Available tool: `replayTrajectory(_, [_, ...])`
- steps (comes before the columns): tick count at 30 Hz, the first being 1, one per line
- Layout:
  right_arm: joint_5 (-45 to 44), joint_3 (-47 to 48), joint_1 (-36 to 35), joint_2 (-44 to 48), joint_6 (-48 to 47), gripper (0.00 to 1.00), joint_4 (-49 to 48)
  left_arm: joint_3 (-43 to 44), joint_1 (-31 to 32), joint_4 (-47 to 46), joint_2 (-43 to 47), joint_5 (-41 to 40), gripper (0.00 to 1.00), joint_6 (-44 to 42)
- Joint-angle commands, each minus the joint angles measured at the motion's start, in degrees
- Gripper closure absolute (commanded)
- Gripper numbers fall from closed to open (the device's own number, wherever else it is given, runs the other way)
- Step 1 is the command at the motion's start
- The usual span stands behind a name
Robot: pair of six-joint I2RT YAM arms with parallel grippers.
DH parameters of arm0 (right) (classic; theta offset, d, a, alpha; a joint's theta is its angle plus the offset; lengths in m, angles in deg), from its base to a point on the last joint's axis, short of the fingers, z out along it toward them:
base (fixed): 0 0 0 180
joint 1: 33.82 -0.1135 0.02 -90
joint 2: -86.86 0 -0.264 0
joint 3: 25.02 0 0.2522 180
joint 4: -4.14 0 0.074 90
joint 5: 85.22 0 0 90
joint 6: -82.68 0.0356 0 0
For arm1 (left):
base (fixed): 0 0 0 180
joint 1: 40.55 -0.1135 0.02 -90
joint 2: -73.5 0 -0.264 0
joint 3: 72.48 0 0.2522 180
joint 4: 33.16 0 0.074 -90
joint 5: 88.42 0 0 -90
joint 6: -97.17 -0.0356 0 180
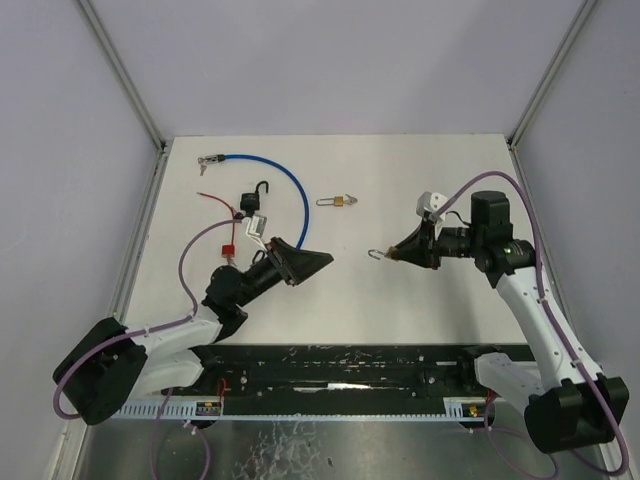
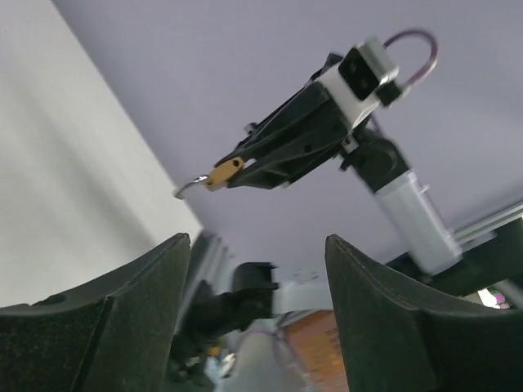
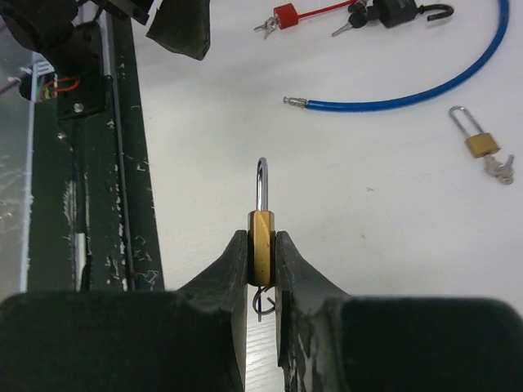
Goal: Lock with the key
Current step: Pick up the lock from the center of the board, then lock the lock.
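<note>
Brass padlock (image 3: 261, 245); blue cable (image 3: 359, 104); red tag (image 3: 286, 15); white table (image 3: 368, 229).

Two arms are facing each other across the middle of the table.

The left arm (image 1: 190, 335) is reaching from the near left toward the centre. Its gripper (image 1: 318, 260) is pointing right, jaws standing apart with nothing between them. The right arm (image 1: 535, 310) is rising from the near right and bending left. Its gripper (image 3: 261, 238) is pointing left and pinching a small brass padlock (image 3: 261, 222). The two grippers are hanging well apart.

padlock (image 3: 261, 233) in right gripper (image 3: 261, 255), cable (image 3: 425, 94) on table (image 1: 400, 180)
</note>
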Motion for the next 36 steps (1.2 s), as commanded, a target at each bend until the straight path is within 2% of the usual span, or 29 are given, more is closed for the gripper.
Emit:
replayTrajectory(1, [-1.28,-2.05,0.44,4.48,-5.92,1.0,-2.06,-1.75,5.01,-6.05,0.74,-3.89,0.35,13.78])
replayTrajectory(3, [-2.28,-3.81,0.52,6.28,-6.25,1.0,-4.27,-2.39,9.61,-0.82,2.57,-13.02,0.35,14.13])
replayTrajectory(6, [-2.61,-5.86,0.49,8.53,-8.03,1.0,-6.2,0.06,15.84,14.12,5.25,-25.78,0.35,18.41])
replayTrajectory(9, [0.55,-7.59,0.6,11.19,-12.06,1.0,-5.75,5.65,18.47,29.31,4.72,-30.86,0.34,22.12])
replayTrajectory(11, [2.2,-9.24,0.69,13.21,-14.17,1.0,-6.05,8.55,19.27,32.91,2.77,-31.5,0.34,23.96])
replayTrajectory(23, [4.55,-10.22,0.66,14.14,-22.46,1.0,-1.6,13.91,20.66,22.29,-14.21,-29.41,0.38,30.15])
replayTrajectory(36, [5.44,-11.52,0.69,13.98,-26.9,1.0,-0.36,13.04,21.45,23.13,-13.01,-32.92,0.4,34.93])
